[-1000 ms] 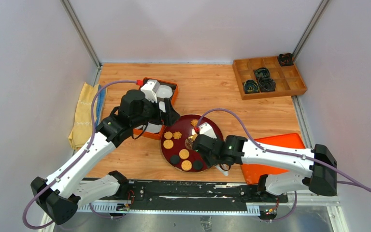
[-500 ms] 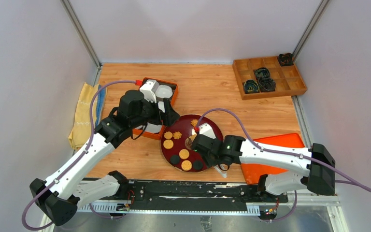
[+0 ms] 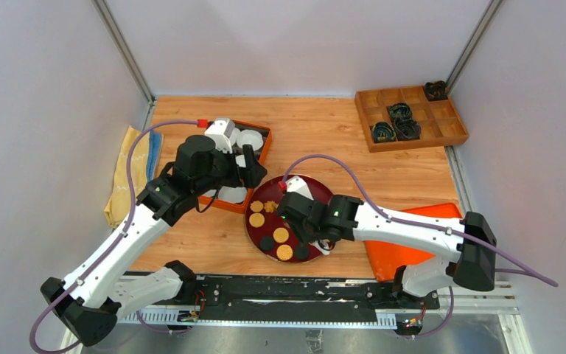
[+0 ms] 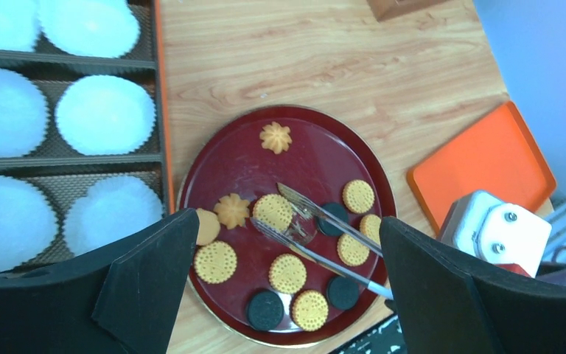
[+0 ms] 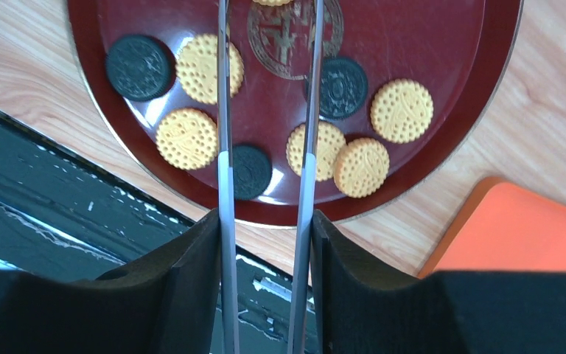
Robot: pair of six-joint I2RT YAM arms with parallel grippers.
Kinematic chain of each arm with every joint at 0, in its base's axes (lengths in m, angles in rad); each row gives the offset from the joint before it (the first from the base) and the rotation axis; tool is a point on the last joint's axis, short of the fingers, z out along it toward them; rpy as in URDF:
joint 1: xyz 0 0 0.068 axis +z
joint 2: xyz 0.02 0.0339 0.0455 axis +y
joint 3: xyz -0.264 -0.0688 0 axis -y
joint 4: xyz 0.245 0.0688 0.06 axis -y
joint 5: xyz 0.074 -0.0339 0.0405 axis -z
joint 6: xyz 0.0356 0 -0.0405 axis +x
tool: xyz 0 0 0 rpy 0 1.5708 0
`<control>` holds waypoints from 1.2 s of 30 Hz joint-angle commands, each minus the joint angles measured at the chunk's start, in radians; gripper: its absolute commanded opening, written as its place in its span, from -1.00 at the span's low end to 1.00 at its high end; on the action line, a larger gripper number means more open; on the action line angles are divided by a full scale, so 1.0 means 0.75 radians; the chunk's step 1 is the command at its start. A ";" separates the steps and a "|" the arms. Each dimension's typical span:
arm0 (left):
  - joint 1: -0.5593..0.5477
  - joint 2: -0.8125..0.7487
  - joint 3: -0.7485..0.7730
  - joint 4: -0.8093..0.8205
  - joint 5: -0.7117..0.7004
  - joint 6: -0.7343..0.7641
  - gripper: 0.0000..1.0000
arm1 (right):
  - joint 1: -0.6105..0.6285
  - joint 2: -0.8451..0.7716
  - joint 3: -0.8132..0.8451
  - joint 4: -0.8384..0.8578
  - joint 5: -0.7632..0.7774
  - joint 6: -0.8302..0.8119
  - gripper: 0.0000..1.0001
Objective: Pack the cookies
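Observation:
Several cookies [image 4: 288, 273], golden round, black and flower-shaped, lie on a dark red plate [image 3: 308, 181] [image 4: 317, 158] [image 5: 413, 44]. My right gripper [image 3: 300, 221] [image 5: 265, 228] is shut on metal tongs [image 4: 332, 219] [image 5: 223, 110], pressing both arms from outside. The tong tips reach over the plate and straddle a golden round cookie [image 4: 274, 212] near its middle; I cannot tell if they touch it. My left gripper [image 3: 254, 173] [image 4: 286, 225] hangs open and empty above the plate's left side, beside an orange tray [image 3: 265, 147] [image 4: 159, 110] of white paper cups [image 4: 105, 114].
A flat orange lid [image 3: 413, 236] [image 4: 486, 166] lies right of the plate. A wooden compartment box [image 3: 410, 118] with black coiled rings stands at the back right. A yellow cloth [image 3: 127, 177] lies at the left edge. A black rail [image 3: 287, 291] runs along the near edge.
The right arm has swung left over the plate, carrying the tongs toward its middle, and the tong arms have narrowed. The left gripper has drawn back slightly toward the cup tray.

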 commanded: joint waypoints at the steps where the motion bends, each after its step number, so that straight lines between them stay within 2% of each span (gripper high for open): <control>1: -0.002 -0.030 0.092 -0.099 -0.188 0.001 1.00 | -0.015 0.053 0.124 -0.004 0.060 -0.091 -0.99; 8: 0.068 -0.066 0.220 -0.219 -0.340 -0.028 1.00 | -0.028 0.113 0.262 0.072 0.069 -0.205 -1.00; 14: 0.159 -0.063 0.315 -0.298 -0.401 -0.025 1.00 | -0.044 0.310 0.462 0.165 0.010 -0.326 -0.99; 23: 0.209 -0.096 0.272 -0.306 -0.385 -0.008 1.00 | -0.077 0.604 0.731 0.198 -0.111 -0.406 -1.00; 30: 0.220 -0.108 0.261 -0.305 -0.383 0.007 1.00 | -0.090 0.647 0.727 0.202 -0.114 -0.405 -0.99; 33: 0.220 -0.100 0.260 -0.304 -0.381 0.009 1.00 | -0.095 0.659 0.722 0.204 -0.116 -0.408 -0.86; 36: 0.222 -0.086 0.259 -0.304 -0.364 0.011 1.00 | -0.095 0.675 0.725 0.206 -0.128 -0.408 -0.38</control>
